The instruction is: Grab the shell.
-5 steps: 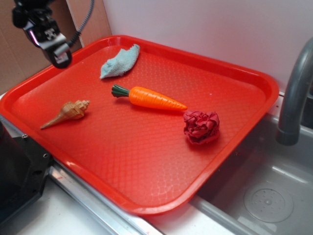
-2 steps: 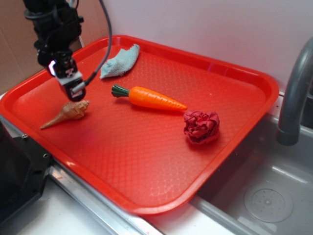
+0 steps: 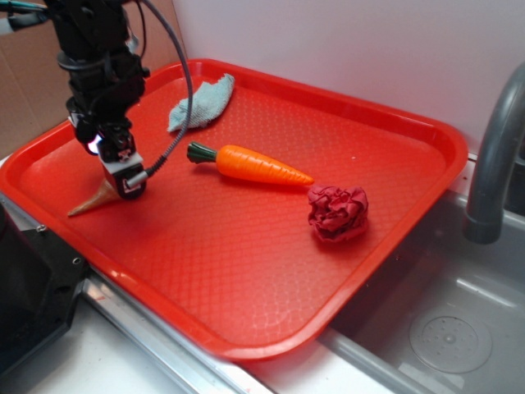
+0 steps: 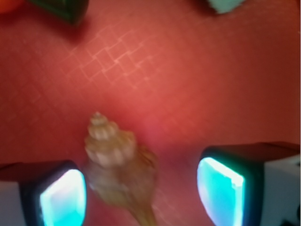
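Note:
The tan-brown spiral shell (image 3: 90,199) lies on the red tray (image 3: 246,271) near its left edge; only its thin pointed end shows beside the gripper in the exterior view. My gripper (image 3: 125,182) is down over the shell's knobby end. In the wrist view the shell (image 4: 120,165) lies between my two open fingers, closer to the left pad (image 4: 63,197) than to the right pad (image 4: 220,190). A clear gap stands on the shell's right side. My gripper (image 4: 141,193) is open.
An orange carrot with a green top (image 3: 254,165) lies mid-tray. A crumpled red cloth (image 3: 337,212) sits to its right, a blue-grey cloth (image 3: 201,103) at the back. A grey faucet (image 3: 492,148) and sink (image 3: 443,328) are on the right. A dark box (image 3: 29,279) stands at the front left.
My gripper has come almost straight down and now stands low over the shell's knobby end. The shell has not moved.

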